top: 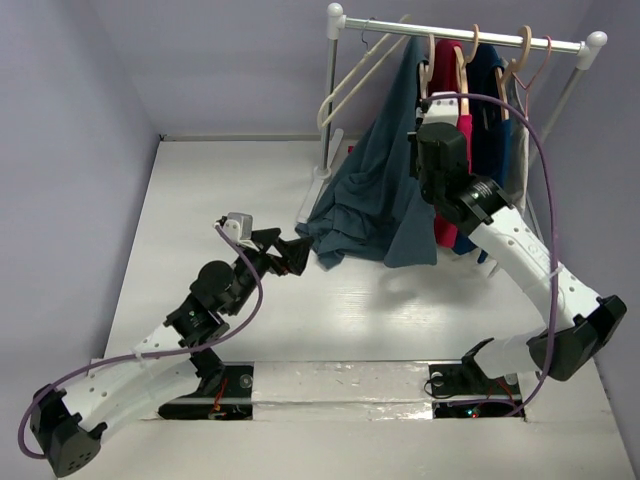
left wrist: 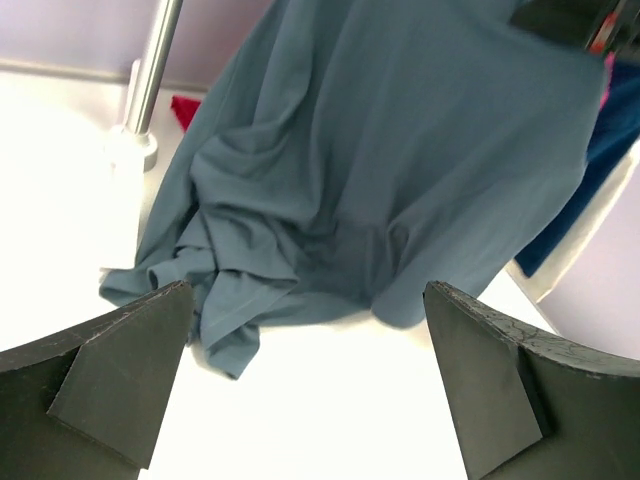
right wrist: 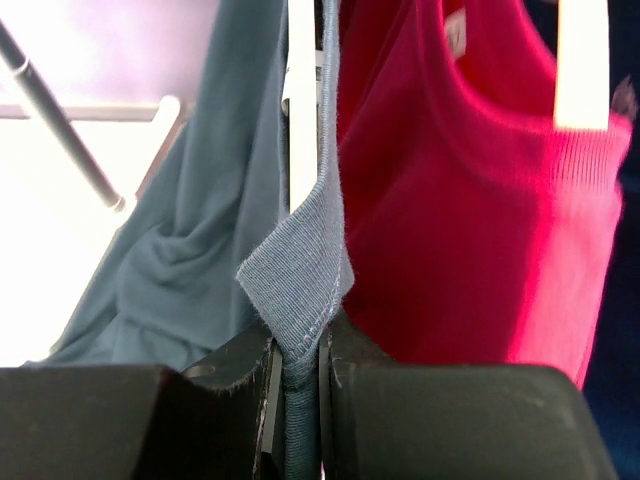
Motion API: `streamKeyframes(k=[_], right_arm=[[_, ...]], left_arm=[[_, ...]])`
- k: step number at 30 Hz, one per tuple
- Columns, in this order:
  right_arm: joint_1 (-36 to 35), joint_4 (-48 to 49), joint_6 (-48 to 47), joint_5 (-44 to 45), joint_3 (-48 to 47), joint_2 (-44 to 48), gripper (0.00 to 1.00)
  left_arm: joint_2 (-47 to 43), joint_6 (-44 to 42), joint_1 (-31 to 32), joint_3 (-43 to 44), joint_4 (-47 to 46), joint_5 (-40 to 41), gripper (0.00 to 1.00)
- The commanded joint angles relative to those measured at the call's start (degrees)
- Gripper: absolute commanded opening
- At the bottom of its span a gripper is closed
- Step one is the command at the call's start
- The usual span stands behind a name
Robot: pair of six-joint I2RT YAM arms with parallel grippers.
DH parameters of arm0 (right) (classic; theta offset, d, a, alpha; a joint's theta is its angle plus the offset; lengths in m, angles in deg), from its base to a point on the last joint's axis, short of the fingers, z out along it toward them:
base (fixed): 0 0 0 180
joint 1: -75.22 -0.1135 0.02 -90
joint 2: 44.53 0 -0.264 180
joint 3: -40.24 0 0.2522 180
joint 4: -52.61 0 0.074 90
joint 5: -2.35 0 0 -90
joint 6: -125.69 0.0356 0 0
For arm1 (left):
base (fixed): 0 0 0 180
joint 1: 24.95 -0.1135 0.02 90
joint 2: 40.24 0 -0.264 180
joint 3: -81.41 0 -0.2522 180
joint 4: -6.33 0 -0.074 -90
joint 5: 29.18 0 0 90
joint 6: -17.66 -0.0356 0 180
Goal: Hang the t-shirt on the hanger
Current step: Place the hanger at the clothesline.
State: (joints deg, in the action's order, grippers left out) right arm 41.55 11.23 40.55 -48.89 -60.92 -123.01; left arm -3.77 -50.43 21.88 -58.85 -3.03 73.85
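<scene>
Left gripper sits well above the table, jaws spread fully and holding nothing, just short of the slate-blue t-shirt. The t-shirt hangs from the rail, its lower folds pooled on the table. Right gripper is clamped on its ribbed collar band, beside a pale hanger arm. A red shirt hangs alongside.

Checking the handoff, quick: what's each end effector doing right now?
Left end effector: open, holding nothing.
Right end effector: closed on the t-shirt collar.
</scene>
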Motion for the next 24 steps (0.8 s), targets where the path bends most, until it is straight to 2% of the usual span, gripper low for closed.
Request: streamKeyframes(k=[1, 12, 19, 24], right_arm=[[0.8, 13.9, -7.23, 4.65, -5.41, -1.41, 0.0], [6.06, 13.65, -10.4, 2.99, -14.38, -9.59, 0.0], [9.5, 12.5, -8.03, -0.62, -13.77, -10.47, 0.0], [9.5, 13.73, -7.06, -2.2, -9.29, -10.21, 0.0]], left_arm=[[1.23, -0.47, 0.19, 0.74, -2.38, 1.29, 0.99], [0.27, -0.47, 0.19, -0.14, -2.64, 2.26, 0.99], [1.5, -0.29, 0.19, 0.04, -3.08, 1.99, 0.99], [2.03, -0.29, 0.19, 0.04, -2.99, 2.6, 0.99]])
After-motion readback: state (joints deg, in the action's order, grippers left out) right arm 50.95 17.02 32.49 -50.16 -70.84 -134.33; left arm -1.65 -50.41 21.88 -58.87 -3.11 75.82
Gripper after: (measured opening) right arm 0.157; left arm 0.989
